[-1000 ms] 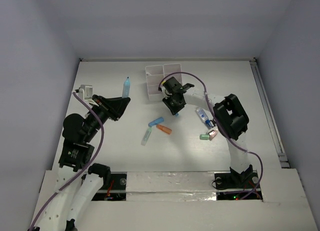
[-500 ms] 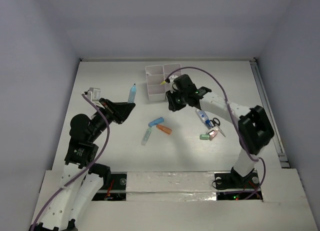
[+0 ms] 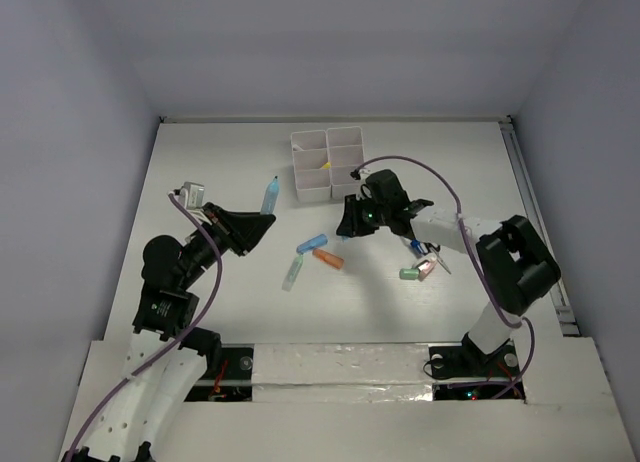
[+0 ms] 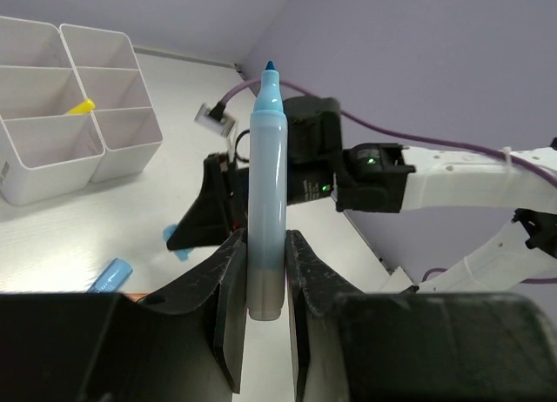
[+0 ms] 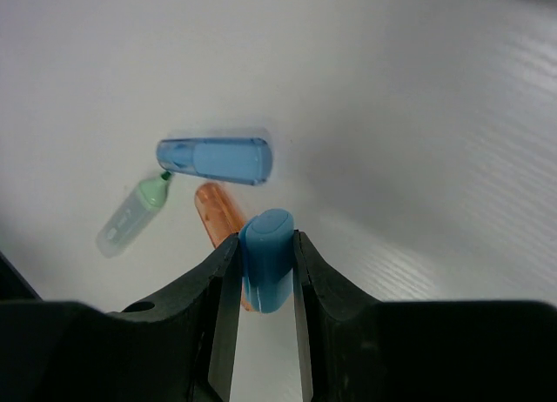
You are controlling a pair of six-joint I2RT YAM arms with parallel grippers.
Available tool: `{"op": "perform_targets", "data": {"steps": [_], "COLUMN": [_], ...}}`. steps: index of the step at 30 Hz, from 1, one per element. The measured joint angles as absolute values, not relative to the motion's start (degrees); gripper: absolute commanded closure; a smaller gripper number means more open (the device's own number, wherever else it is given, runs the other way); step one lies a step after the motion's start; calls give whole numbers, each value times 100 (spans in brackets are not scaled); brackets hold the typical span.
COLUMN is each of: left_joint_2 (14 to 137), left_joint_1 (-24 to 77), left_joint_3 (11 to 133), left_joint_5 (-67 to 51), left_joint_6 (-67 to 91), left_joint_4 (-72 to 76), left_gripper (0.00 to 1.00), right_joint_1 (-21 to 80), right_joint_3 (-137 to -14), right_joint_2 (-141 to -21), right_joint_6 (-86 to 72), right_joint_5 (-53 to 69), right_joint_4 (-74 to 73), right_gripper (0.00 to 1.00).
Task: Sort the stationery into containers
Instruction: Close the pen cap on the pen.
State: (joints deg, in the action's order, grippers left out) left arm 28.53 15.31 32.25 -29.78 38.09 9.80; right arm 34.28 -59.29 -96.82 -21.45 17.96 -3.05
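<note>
My left gripper (image 3: 255,225) is shut on a pale-blue marker (image 3: 269,195), held tip-up above the table; the wrist view shows the marker (image 4: 265,193) upright between my jaws (image 4: 264,245). My right gripper (image 3: 347,228) is shut on a small blue eraser-like piece (image 5: 267,264), held just above the table in front of the white six-compartment organizer (image 3: 327,163). Below it lie a blue marker (image 5: 215,159), an orange marker (image 5: 216,211) and a pale-green marker (image 5: 130,216). A yellow pen tip (image 4: 83,107) shows in one compartment.
By the right arm's forearm lies a cluster: a blue-labelled tube (image 3: 406,233), black-handled scissors (image 3: 431,252), a green eraser (image 3: 408,274) and a pink eraser (image 3: 425,270). White walls close the table at the back and sides.
My left gripper carried the pale-blue marker rightwards toward the table's middle. My right gripper moved from beside the organizer toward the near side, and its elbow swung right.
</note>
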Motion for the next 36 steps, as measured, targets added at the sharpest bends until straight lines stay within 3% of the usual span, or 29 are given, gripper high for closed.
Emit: {"op": "perform_targets", "data": {"steps": [9,17,22,28,36], "left_joint_2": [2788,2788,2818,2871,3006], "left_joint_1": [1531,1529,1529,1529,1529], "left_joint_3": [3225,3142,2851,2655,2504], "left_joint_5": [-3035,-3269,-3586,-3933,-4191], "left_joint_6": [3754,3798,4073,4641,5450], "left_joint_4": [1031,1240,1629,2399,3461], "left_gripper": [100,100,100,100,100], "right_joint_1": [3430,3409,3341,3299,3299], "right_joint_3": [-5596,-5231,-4923,-4989,-5168], "right_joint_2": [-9935,-9977,-9223,-8267,-8543], "right_joint_6": [-2342,-2528,-2958,-3990,-5577], "right_joint_5": [1614,1487,1892,2659,3326], "right_joint_4": [-220,62,635,2751,5889], "right_gripper": [87,87,88,87,86]}}
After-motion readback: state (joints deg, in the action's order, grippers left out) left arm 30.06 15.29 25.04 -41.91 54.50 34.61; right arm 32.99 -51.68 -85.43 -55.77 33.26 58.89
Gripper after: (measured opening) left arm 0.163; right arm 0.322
